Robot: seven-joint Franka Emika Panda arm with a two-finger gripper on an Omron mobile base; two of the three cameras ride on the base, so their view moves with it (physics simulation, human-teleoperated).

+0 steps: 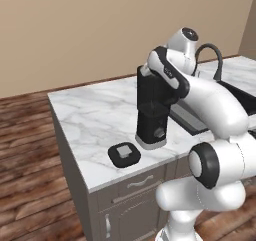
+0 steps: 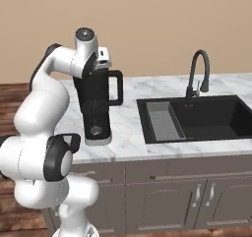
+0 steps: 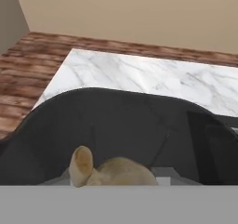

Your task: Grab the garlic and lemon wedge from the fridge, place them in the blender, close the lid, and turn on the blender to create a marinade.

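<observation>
**Hand poised over the open blender, garlic at the jar's mouth**

The white arm rises from the base, bends at its elbow and reaches over the blender (image 1: 152,110), its wrist bent so the hand sits right above the jar's open top. In both base views the hand is tucked behind the arm's own links and the jar's rim, so the fingers themselves are hidden; whether they are open or closed cannot be told, nor whether they grip anything.

The hand view looks down along the hand into the dark jar and catches the garlic (image 3: 109,172), a tan lump with a small stalk-like nub, at the lower edge of the picture just above the jar's mouth. Its lower part is cut off, so it is unclear whether it hangs from the hand or lies inside.

The left base view shows the lid (image 1: 124,154) lying flat on the marble desk (image 1: 90,115), just beside the blender's base and near the desk's front edge. The right base view shows instead the blender's side handle, the black sink (image 2: 206,118) and the curved faucet (image 2: 198,74) well to the right of the jar.
</observation>
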